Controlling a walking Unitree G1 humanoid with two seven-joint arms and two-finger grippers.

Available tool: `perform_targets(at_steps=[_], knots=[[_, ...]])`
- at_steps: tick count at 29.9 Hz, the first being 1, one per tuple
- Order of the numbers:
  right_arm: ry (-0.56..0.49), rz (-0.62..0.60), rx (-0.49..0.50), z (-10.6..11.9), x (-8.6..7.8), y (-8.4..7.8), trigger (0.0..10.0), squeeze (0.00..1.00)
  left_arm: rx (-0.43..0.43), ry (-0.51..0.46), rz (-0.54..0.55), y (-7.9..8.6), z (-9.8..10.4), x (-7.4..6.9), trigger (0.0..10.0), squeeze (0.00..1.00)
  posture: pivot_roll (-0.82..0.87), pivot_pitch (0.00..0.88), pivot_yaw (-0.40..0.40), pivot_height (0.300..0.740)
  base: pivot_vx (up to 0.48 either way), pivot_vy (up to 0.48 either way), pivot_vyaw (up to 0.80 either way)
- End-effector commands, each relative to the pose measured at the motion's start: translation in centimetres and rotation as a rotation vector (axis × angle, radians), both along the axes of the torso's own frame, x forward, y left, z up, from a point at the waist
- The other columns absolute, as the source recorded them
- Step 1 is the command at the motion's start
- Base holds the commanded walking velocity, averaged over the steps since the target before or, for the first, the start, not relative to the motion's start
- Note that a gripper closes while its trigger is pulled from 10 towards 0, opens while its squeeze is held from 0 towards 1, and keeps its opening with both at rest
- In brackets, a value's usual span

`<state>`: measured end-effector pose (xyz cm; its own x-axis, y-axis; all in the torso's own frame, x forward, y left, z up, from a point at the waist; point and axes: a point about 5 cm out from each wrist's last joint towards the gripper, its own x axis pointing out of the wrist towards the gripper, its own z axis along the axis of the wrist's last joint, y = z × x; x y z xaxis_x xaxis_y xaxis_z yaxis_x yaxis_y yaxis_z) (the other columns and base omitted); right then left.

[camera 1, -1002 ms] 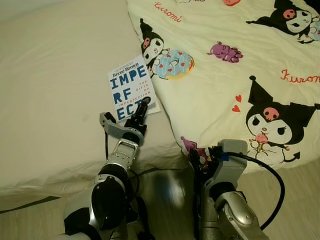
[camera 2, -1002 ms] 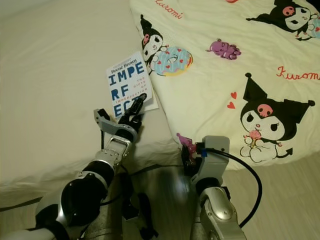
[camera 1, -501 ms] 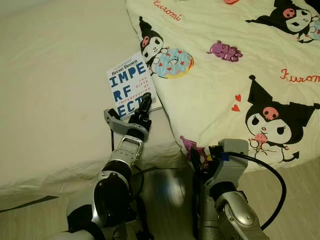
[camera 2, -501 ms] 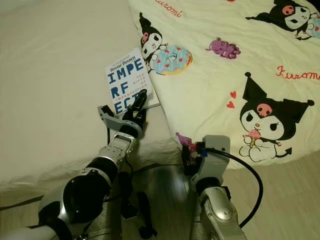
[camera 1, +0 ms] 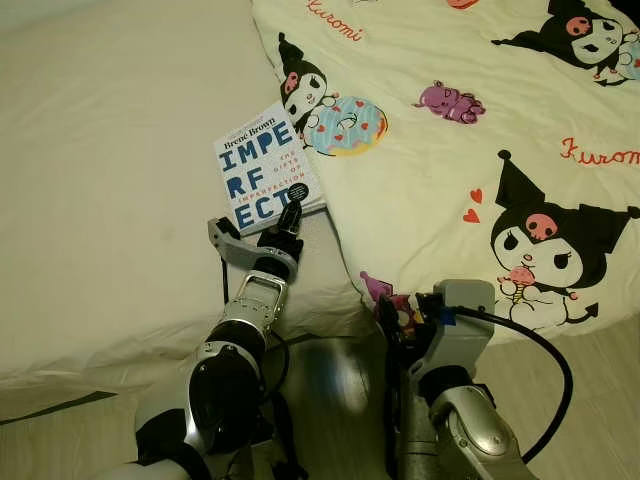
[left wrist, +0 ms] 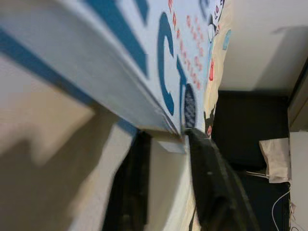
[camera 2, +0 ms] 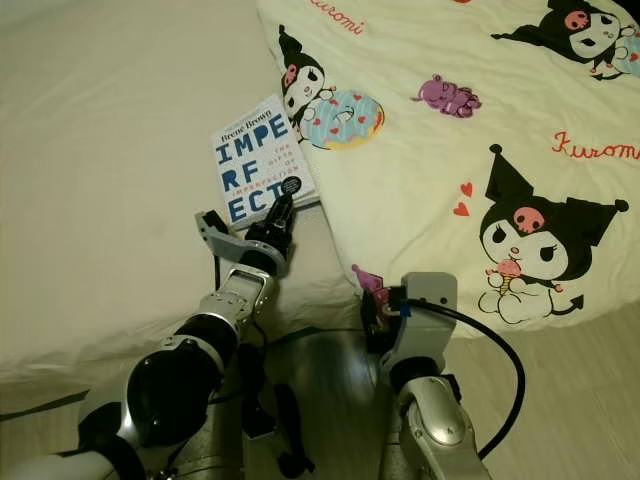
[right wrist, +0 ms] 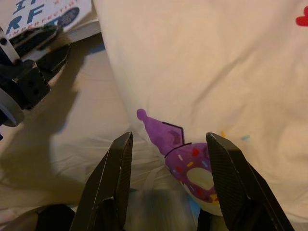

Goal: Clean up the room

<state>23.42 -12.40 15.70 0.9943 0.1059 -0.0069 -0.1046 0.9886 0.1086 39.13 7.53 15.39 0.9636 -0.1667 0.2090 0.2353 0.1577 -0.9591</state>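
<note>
From the head views, you had the book (camera 1: 263, 169) lying flat on the bed (camera 1: 110, 180), its right edge tucked against the printed duvet (camera 1: 470, 130). Open sheet ran wide to the book's left and ahead of it; the duvet's folded edge closed off the right side. The left gripper (camera 1: 290, 215) sat at the book's near right corner, fingertips touching the cover by the black round sticker. The bed's front edge dropped to the floor (camera 1: 340, 380) just behind that arm. Your right gripper (camera 2: 378, 300) hung low at the bed's edge, beside the duvet's hanging hem.

In the left wrist view, the book's corner lay between the two black fingers (left wrist: 211, 183), one finger on each side of it. They were closed on it, gripping the book.

In the right wrist view, the right gripper's fingers (right wrist: 231, 178) stood wide apart, holding nothing, with the duvet's purple print between them. The left gripper and book corner appeared beyond.
</note>
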Motion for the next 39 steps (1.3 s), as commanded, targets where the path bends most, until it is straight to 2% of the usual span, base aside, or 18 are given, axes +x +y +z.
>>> perform_targets(at_steps=[1, 11, 16, 17, 18, 20, 23, 24, 25, 26, 29, 31, 32, 33, 35, 37, 39], knots=[[0.043, 0.004, -0.002, -0.7, -0.5, 0.1, 10.0, 0.00, -0.017, 0.031, -0.002, -0.3, -1.0, -0.4, 0.0, 0.00, -0.38, 0.558, 0.156, 0.591, 0.000, 0.000, 0.00], [0.042, 0.004, -0.005, -0.7, -0.5, 0.0, 10.0, 0.00, -0.016, 0.032, 0.001, -0.4, -0.9, -0.4, 0.0, 0.00, -0.39, 0.553, 0.153, 0.591, 0.000, 0.000, 0.00], [0.040, 0.004, -0.007, -0.8, -0.3, -0.1, 10.0, 0.00, -0.012, -0.008, -0.019, -0.6, -0.3, -0.3, 0.0, 0.00, -0.35, 0.543, 0.159, 0.591, 0.000, 0.000, 0.00], [0.024, 0.011, -0.001, -0.7, 0.2, -0.3, 10.0, 0.00, 0.003, -0.133, -0.063, -0.6, 1.8, 0.2, 0.0, 0.00, -0.30, 0.522, 0.171, 0.591, 0.000, 0.000, 0.00], [0.017, 0.014, 0.003, -0.7, 0.6, -0.3, 10.0, 0.00, 0.002, -0.183, -0.070, -0.3, 2.8, 0.5, 0.0, 0.00, -0.26, 0.491, 0.163, 0.591, 0.000, 0.000, 0.00], [0.011, 0.017, 0.007, -0.8, 0.9, -0.4, 10.0, 0.00, -0.003, -0.222, -0.070, 0.2, 3.7, 0.7, 0.0, 0.00, -0.26, 0.491, 0.163, 0.591, 0.000, 0.000, 0.00], [-0.014, 0.036, 0.006, -0.7, 2.2, -0.4, 10.0, 0.00, 0.017, -0.379, -0.038, 2.4, 7.5, 1.6, 0.0, 0.00, -0.20, 0.418, 0.156, 0.591, 0.000, 0.000, 0.00], [-0.014, 0.036, 0.006, -0.7, 2.2, -0.4, 10.0, 0.00, 0.017, -0.379, -0.038, 2.4, 7.5, 1.6, 0.0, 0.00, -0.20, 0.418, 0.156, 0.591, 0.000, 0.000, 0.00], [-0.023, 0.043, 0.006, -0.7, 2.8, -0.4, 10.0, 0.00, 0.037, -0.433, -0.010, 3.5, 9.1, 1.8, 0.0, 0.00, -0.19, 0.396, 0.149, 0.591, 0.000, 0.000, 0.00], [-0.023, 0.043, 0.006, -0.7, 2.8, -0.4, 10.0, 0.00, 0.037, -0.433, -0.010, 3.5, 9.1, 1.8, 0.0, 0.00, -0.19, 0.396, 0.149, 0.591, 0.000, 0.000, 0.00], [-0.036, 0.057, 0.003, -1.0, 4.4, -0.4, 10.0, 0.00, 0.106, -0.517, 0.039, 5.9, 11.1, 2.0, 0.0, 0.00, -0.13, 0.326, 0.130, 0.591, 0.000, 0.000, 0.00], [-0.036, 0.057, 0.003, -1.0, 4.4, -0.4, 10.0, 0.00, 0.106, -0.517, 0.039, 5.9, 11.1, 2.0, 0.0, 0.00, -0.13, 0.326, 0.130, 0.591, 0.000, 0.000, 0.00], [-0.039, 0.063, -0.001, -1.2, 4.8, -0.3, 10.0, 0.00, 0.123, -0.531, 0.046, 6.4, 11.3, 1.9, 0.0, 0.00, -0.12, 0.316, 0.129, 0.591, 0.000, 0.000, 0.00], [-0.060, 0.075, -0.005, -1.0, 5.7, -0.2, 10.0, 0.00, 0.205, -0.546, 0.103, 8.3, 11.7, 1.8, 0.0, 0.00, -0.11, 0.294, 0.124, 0.591, 0.000, 0.000, 0.00], [-0.063, 0.077, -0.005, -1.0, 6.0, -0.1, 10.0, 0.00, 0.230, -0.542, 0.124, 8.9, 11.6, 1.7, 0.0, 0.00, -0.11, 0.290, 0.124, 0.591, 0.000, 0.000, 0.00], [-0.086, 0.077, -0.003, -0.6, 6.5, -0.1, 10.0, 0.00, 0.265, -0.556, 0.182, 10.8, 11.9, 1.3, 0.0, 0.00, -0.11, 0.257, 0.126, 0.591, 0.000, 0.000, 0.00], [-0.086, 0.077, -0.003, -0.6, 6.5, -0.1, 10.0, 0.00, 0.265, -0.556, 0.182, 10.8, 11.9, 1.3, 0.0, 0.00, -0.11, 0.257, 0.126, 0.591, 0.000, 0.000, 0.00]])
